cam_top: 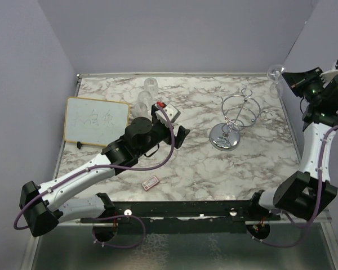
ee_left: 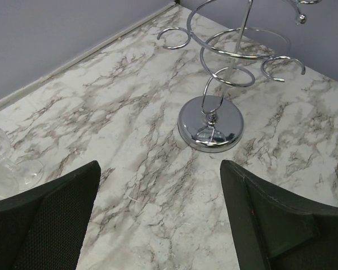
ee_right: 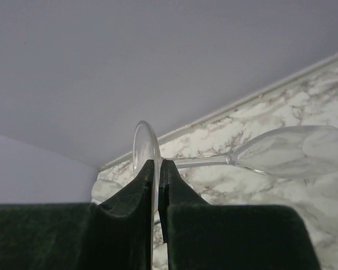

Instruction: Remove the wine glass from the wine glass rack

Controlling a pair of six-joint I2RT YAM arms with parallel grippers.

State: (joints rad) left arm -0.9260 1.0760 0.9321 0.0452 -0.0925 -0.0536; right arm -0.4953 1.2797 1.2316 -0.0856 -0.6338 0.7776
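Pinching the wine glass (ee_right: 287, 151) by its thin foot disc, right gripper (ee_right: 158, 171) is clamped. Glass hangs aloft, well apart from wine glass rack (cam_top: 236, 119). Likely light, brittle, slick; stem looks the safer hold. Left gripper (ee_left: 159, 185) spread, empty.

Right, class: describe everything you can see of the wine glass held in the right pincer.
The wine glass is clear and empty, glass or clear plastic by its look: a flat round foot, a thin stem, a long bowl. The right pincer is shut on the foot's edge, the stem running straight out from it. It hangs in the air over the far right corner of the table, apart from the wine glass rack. Nothing else touches it.
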